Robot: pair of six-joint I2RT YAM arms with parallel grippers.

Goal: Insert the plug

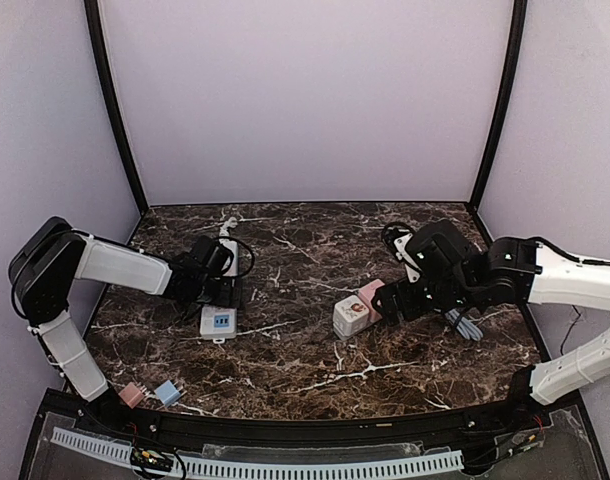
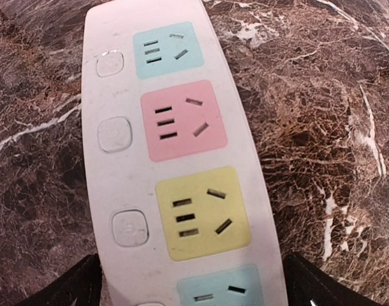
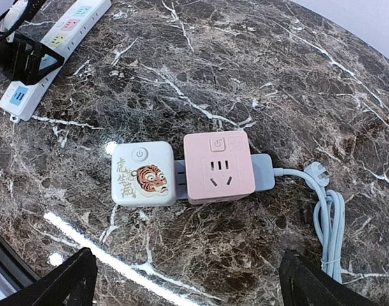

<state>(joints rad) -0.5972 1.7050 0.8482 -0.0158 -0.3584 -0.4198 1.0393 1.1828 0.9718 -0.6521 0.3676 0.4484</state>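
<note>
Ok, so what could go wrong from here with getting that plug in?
The plug lies near the pink cube, not between the open right fingers, so closing may miss it. Its looped cable could drag the pink cube along. The power strip may slide: the left fingers straddle it open.

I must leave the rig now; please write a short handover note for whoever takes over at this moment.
Left claw: open, astride the white power strip; its visible sockets are free.
Right claw: open, above the pink cube socket and the tiger cube socket, holding nothing.
Plug: loose on the table, right of the pink cube socket, on its grey cable.
Done: nothing. To do: grasp the plug and insert it.
</note>
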